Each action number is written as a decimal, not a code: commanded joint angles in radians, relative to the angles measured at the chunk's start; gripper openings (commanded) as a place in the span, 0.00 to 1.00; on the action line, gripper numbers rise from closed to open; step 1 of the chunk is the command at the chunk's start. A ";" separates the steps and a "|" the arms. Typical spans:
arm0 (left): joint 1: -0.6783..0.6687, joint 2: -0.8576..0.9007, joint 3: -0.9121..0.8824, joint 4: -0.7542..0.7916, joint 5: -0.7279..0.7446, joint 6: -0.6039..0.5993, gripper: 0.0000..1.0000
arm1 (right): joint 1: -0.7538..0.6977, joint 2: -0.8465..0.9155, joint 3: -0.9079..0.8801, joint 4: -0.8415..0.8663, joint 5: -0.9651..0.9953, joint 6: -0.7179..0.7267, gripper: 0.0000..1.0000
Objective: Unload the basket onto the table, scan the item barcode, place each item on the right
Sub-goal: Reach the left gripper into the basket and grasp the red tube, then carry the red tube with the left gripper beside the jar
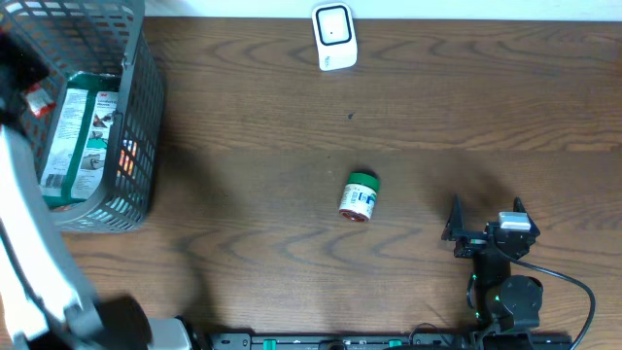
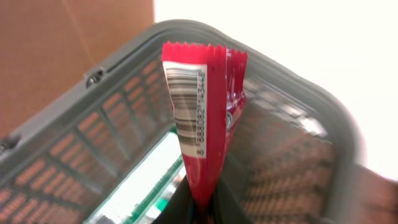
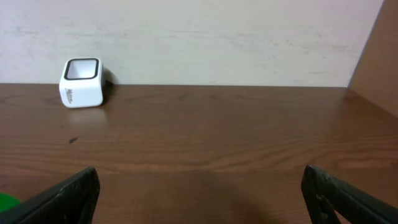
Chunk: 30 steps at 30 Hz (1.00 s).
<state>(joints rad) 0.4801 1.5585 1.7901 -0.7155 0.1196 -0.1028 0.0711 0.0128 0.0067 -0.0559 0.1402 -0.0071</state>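
Observation:
My left gripper is shut on the bottom tip of a red packet, which stands upright above the grey basket. A white barcode label runs down the packet's left face. From overhead the packet shows only as a small red patch at the basket's left side, with the left arm beside it. The white scanner stands at the table's far edge, also seen in the right wrist view. My right gripper rests open near the front right, nothing between its fingers.
The grey basket at the far left holds a green and white box. A small jar with a green cap lies on its side mid-table. The brown wooden table spreads between basket and scanner.

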 commanded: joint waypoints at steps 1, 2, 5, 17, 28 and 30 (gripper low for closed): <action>-0.063 -0.069 -0.005 -0.105 0.127 -0.095 0.07 | -0.013 0.000 -0.001 -0.002 0.012 0.013 0.99; -0.091 -0.085 -0.005 -0.150 0.140 -0.095 0.07 | -0.013 0.000 -0.001 -0.002 0.012 0.013 0.99; -0.192 -0.098 -0.006 -0.278 0.142 -0.094 0.07 | -0.013 0.000 -0.001 -0.002 0.012 0.013 0.99; -0.670 0.055 -0.352 -0.253 0.131 -0.116 0.08 | -0.013 0.000 -0.001 -0.002 0.012 0.013 0.99; -0.959 0.372 -0.451 -0.022 0.135 -0.213 0.07 | -0.013 0.000 -0.001 -0.002 0.012 0.013 0.99; -0.992 0.407 -0.451 0.009 0.134 -0.214 0.07 | -0.013 0.000 -0.001 -0.002 0.012 0.014 0.99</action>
<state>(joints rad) -0.4767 1.9305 1.3342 -0.7296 0.2462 -0.2825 0.0711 0.0128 0.0067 -0.0559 0.1398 -0.0074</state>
